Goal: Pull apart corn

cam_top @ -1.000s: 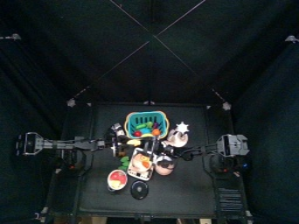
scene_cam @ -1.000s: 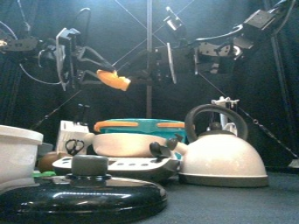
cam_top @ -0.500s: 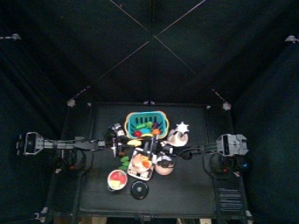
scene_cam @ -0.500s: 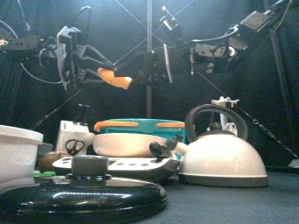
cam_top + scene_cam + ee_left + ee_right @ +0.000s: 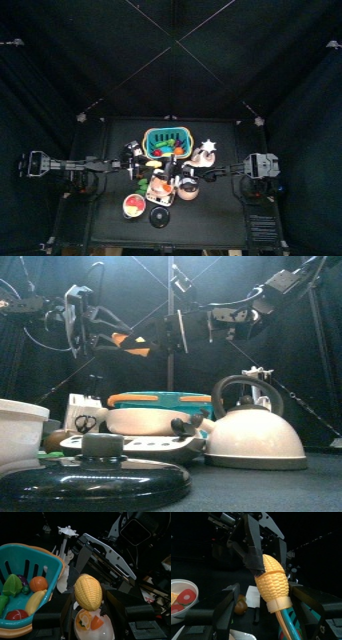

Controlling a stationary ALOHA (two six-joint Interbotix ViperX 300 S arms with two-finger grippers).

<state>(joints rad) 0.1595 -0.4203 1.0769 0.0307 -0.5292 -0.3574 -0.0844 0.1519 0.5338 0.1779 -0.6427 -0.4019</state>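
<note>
Two tools meet at the corn: left pinches its hidden end, right spread around it

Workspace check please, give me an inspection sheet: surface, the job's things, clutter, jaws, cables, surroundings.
Surface: black table, crowded in the middle.
Job's things: corn, in one piece, held in the air above the table.
Clutter: green basket with toy vegetables, kettle, black lid, white cup, plate of toy food.
Grippers: left gripper jaws shut on the corn; right gripper jaws open, one on each side of the corn's free end.
Cables: black leads loop at the left arm.
Surroundings: black curtains; a metal frame and crossing cords.
</note>
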